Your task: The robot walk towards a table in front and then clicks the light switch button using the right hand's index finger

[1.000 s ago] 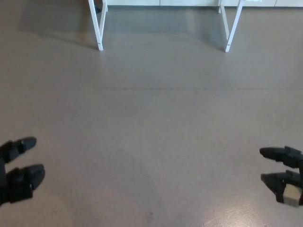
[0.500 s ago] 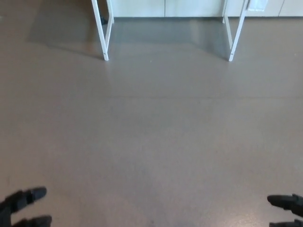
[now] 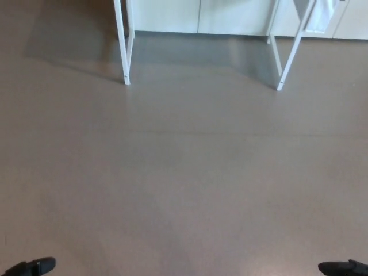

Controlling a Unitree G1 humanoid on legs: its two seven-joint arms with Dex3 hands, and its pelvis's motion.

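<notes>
As the view has tilted up, white table legs (image 3: 125, 52) are shown nearer; left hand (image 3: 31, 268) and right hand (image 3: 344, 268) are seen only as fingertips, their grasp perhaps indeterminable; the approach is judged unfinished.

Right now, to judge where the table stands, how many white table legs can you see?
4: a left pair meeting at a foot on the floor upper left, and a right pair upper right. Others may be hidden beyond the frame.

Lighting even and subdued. Floor (image 3: 184, 172) matte, no glare. Soft shadow beneath white table legs (image 3: 123, 52), far ahead of both hands. Picture slightly soft.
</notes>
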